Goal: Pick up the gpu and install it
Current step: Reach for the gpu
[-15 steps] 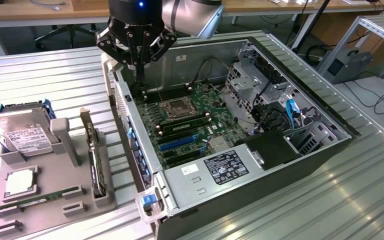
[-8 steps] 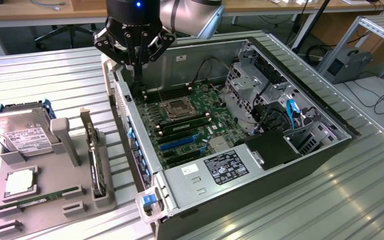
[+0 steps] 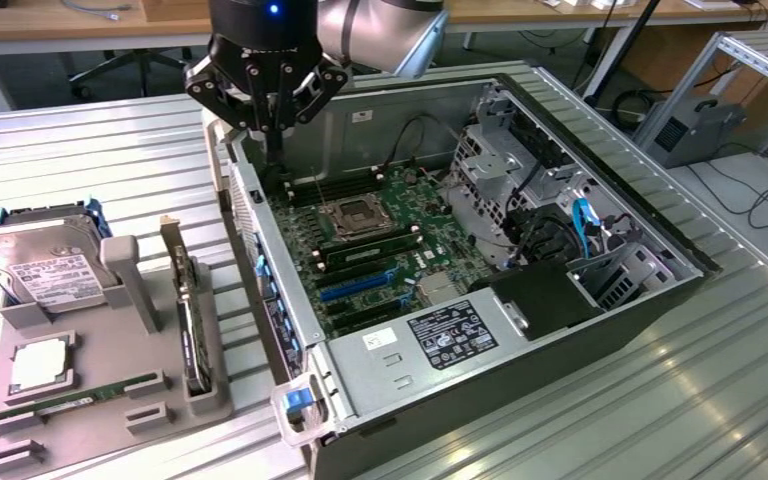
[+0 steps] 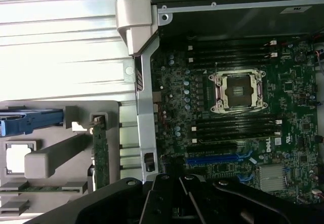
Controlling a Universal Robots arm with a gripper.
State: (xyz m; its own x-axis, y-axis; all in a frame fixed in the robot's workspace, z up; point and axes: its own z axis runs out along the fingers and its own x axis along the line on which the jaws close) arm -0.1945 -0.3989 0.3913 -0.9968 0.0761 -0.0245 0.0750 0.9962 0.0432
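The gpu [image 3: 192, 318] stands on its edge in a slot of the grey holder tray [image 3: 97, 440], on the exterior view's left, beside the open computer case [image 3: 624, 300]. In the wrist view the gpu [image 4: 99, 153] shows edge-on as a green board. My gripper [image 3: 275, 140] hangs above the case's rear corner, well away from the gpu. Its fingers are shut together with nothing between them. In the wrist view the gripper's black linkages [image 4: 174, 191] sit over the motherboard [image 4: 293, 107] near a blue slot [image 4: 217, 159].
The tray also carries a hard drive in a blue frame [image 3: 37, 265], a processor [image 3: 40, 365] and a RAM stick [image 3: 64, 405]. Inside the case lie the processor socket [image 3: 357, 215], a blue slot [image 3: 357, 287], cables and a drive cage [image 3: 491, 170].
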